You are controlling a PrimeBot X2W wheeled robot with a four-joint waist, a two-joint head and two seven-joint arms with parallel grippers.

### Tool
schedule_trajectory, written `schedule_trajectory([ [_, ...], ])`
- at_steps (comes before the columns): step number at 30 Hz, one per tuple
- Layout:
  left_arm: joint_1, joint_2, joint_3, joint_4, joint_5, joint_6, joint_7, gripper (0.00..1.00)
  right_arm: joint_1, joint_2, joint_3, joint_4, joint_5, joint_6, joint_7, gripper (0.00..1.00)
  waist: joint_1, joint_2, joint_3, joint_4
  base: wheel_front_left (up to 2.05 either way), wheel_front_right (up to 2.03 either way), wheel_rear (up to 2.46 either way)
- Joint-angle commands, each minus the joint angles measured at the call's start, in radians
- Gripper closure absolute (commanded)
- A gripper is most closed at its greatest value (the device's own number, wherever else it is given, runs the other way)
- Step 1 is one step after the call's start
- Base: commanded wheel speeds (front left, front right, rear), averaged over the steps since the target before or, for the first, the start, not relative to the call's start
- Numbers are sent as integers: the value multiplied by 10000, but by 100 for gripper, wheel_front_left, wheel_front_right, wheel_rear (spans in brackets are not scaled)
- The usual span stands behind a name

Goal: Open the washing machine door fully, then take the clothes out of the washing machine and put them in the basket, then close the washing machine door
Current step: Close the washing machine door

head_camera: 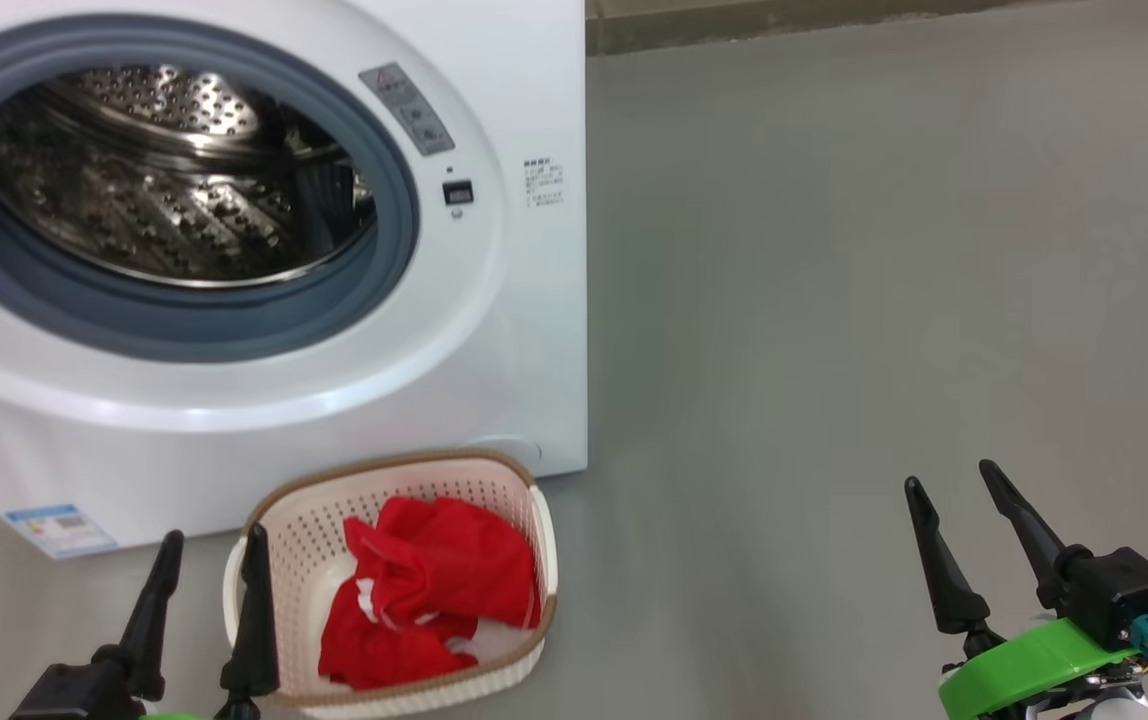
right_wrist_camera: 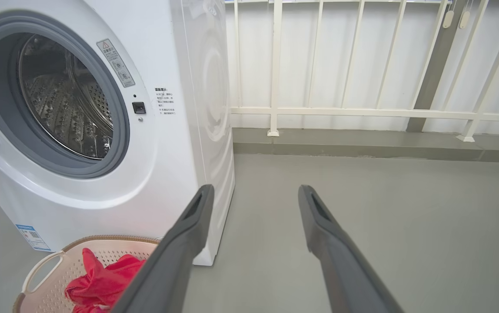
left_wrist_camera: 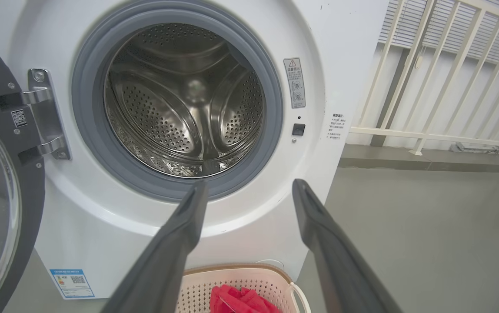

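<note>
Head view, left pincer [head_camera: 214,535] spread wide, empty; right pincer [head_camera: 949,476] likewise, touching nothing

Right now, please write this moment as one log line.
door open | drum empty | clothes in basket | left pincer open | right pincer open

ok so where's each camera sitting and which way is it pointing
Head: on the head, looking forward and down at the washing machine, basket and clothes; left tool and right tool at the bottom corners.
Left wrist: on the left arm, facing the drum, open door at left; own fingers.
Right wrist: on the right arm, facing the machine's corner and a railing; own fingers.
Both wrists share drum and basket.
</note>
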Motion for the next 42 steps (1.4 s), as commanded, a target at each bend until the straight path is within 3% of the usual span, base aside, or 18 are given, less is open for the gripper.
schedule_trajectory([
  [1, -122, 88, 262, -270, 85, 65, -89, 0, -281, -76, 155, -269, 11, 33, -63, 0, -1, 0, 66, 33, -199, 168, 31],
  [11, -119, 95, 118, -553, 264, 40, -89, 0, -356, -96, 196, -203, 66, 33, -63, 0, -1, 0, 238, 103, -113, 104, 9],
  [27, -31, 85, 25, -581, 250, 182, -90, 0, -235, -162, 297, -167, 110, 33, -63, 0, -1, 0, 72, 222, -4, 4, 0],
  [35, -74, 81, 67, -805, 175, 464, -90, 0, -209, -261, 444, -277, 150, 33, -63, 0, -1, 0, 82, 762, 0, 0, 0],
  [42, -43, 80, 263, -988, 133, 633, -90, 0, -205, -353, 656, -329, 219, 33, -63, 0, -1, 0, -86, 1623, 0, 0, 0],
])
